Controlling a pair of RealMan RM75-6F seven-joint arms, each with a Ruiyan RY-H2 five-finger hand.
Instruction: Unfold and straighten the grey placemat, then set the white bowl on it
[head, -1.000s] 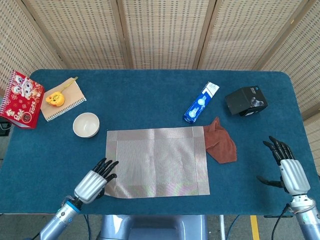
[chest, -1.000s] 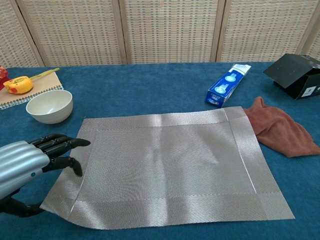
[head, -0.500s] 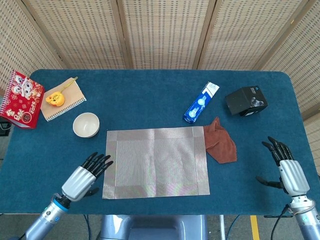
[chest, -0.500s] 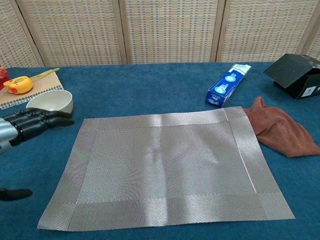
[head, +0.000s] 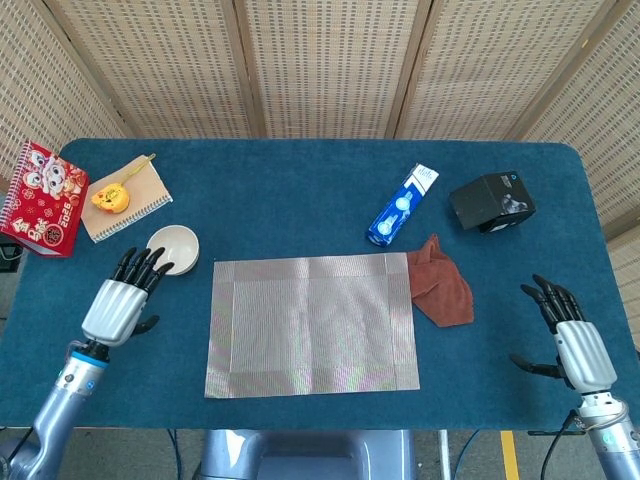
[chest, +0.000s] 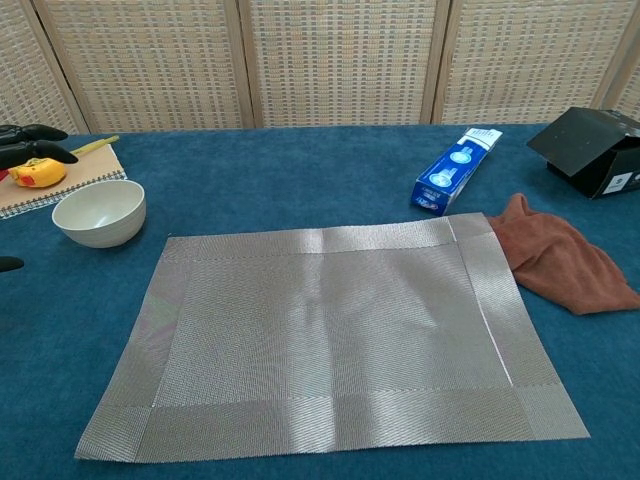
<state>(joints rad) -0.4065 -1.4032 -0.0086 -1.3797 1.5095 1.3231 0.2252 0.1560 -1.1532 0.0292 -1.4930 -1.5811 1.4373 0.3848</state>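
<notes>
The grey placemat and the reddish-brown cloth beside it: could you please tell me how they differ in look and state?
The grey placemat lies flat and fully spread as a neat rectangle; the reddish-brown cloth is crumpled into an irregular heap. The placemat is shiny, woven and bordered; the cloth looks soft and plain. The placemat is far larger. Both rest on the blue table, meeting at the placemat's far right corner.

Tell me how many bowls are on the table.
1. The white bowl stands left of the grey placemat, with the left robot hand beside it. None seems hidden.
</notes>
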